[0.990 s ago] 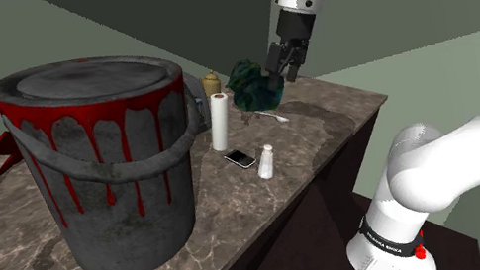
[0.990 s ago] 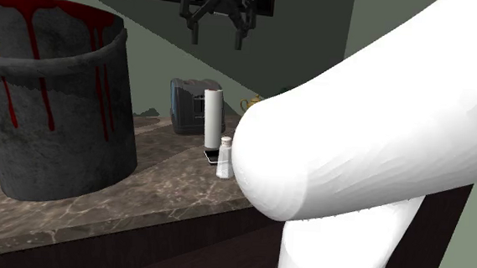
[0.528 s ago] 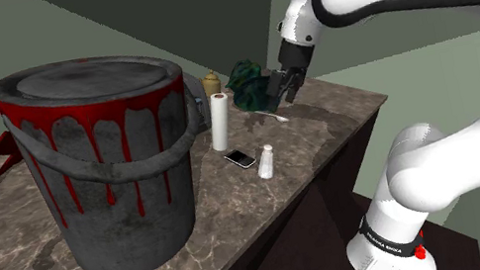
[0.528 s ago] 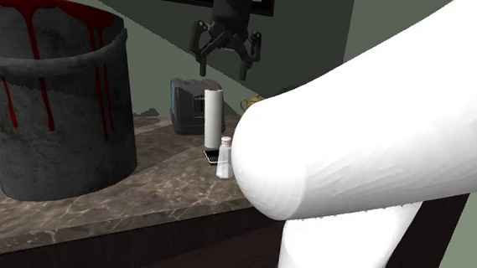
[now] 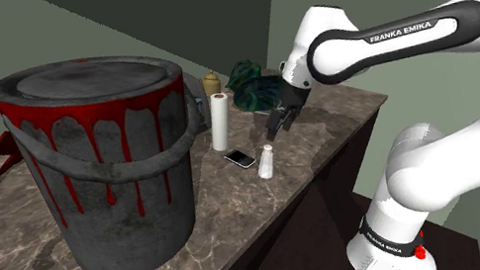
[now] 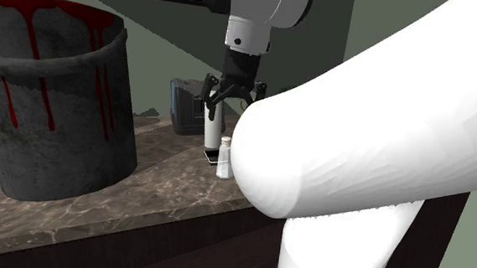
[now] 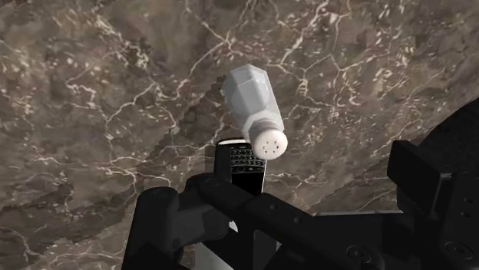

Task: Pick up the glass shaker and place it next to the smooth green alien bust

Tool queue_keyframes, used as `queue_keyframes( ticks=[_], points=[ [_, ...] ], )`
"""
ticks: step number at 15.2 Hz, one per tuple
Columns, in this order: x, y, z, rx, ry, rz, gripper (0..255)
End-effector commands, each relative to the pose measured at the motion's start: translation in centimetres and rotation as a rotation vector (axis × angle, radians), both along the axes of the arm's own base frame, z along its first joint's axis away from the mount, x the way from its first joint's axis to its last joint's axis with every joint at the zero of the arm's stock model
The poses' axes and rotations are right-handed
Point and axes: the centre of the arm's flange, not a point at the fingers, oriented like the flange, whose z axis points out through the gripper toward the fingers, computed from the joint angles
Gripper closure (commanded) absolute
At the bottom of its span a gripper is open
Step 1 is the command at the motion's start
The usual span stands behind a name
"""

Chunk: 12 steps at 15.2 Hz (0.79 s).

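Observation:
The shaker (image 5: 266, 162) is a small pale bottle with a perforated cap, standing upright on the dark marble counter (image 5: 325, 115) near its front edge. It also shows as the shaker (image 6: 225, 158) and, from above, as the shaker (image 7: 255, 111). My gripper (image 5: 278, 123) hangs open a little above and behind it, touching nothing. The gripper (image 6: 228, 103) has its fingers spread, and from the gripper (image 7: 284, 176) the shaker lies just ahead of the gap. The dark green alien bust (image 5: 250, 85) stands at the counter's back, behind the gripper.
A black phone (image 5: 240, 158) lies flat right beside the shaker. A white upright cylinder (image 5: 219, 120) stands behind it. A big grey bucket with red drips (image 5: 102, 162) takes up the shoulder view's left. A dark box (image 6: 186, 105) sits at the back.
The gripper has come down from high above the bust, forward over the counter, and now hovers just above the shaker. It stayed open. No object has moved.

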Motion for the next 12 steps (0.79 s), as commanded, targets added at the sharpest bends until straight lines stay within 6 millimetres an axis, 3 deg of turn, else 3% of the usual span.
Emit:
queue_keyframes(
  ticks=[1,4,12],
  points=[
    [0.2,-0.8,-2.8,0.008,-0.021,-0.003,0],
    [0.4,-1.7,-6.2,0.019,-0.043,-0.006,0],
    [1.4,-1.2,-10.0,0.019,-0.043,-0.006,0]
  ],
)
